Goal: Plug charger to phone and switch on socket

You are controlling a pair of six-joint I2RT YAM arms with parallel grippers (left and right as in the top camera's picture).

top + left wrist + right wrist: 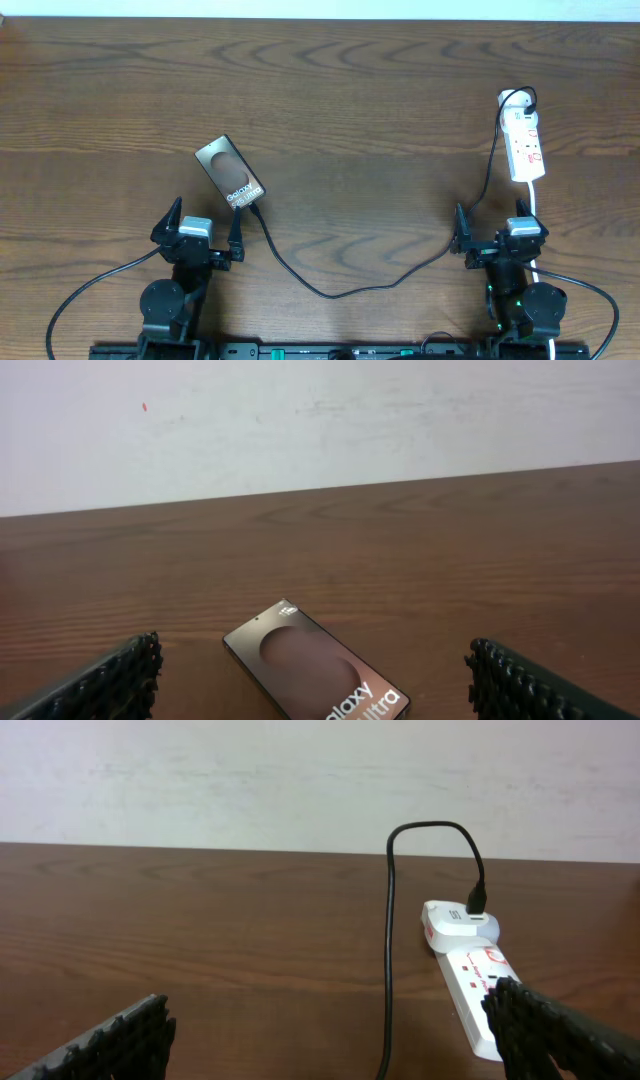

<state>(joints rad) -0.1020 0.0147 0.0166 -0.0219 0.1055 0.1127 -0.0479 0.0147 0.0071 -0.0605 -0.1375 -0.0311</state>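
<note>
The black phone (231,173) lies tilted on the table left of centre, its screen showing a brown oval and "Galaxy" text; it also shows in the left wrist view (318,676). The thin black charger cable (330,288) runs from the phone's lower end across the table up to the white power strip (526,146) at the far right. It is also in the right wrist view (388,970), plugged into an adapter on the strip (470,982). My left gripper (197,227) is open just below the phone. My right gripper (497,234) is open below the strip.
The power strip's white cord (533,205) runs down toward the right arm's base. A pale wall (320,420) stands behind the far table edge. Both arm bases sit at the near table edge.
</note>
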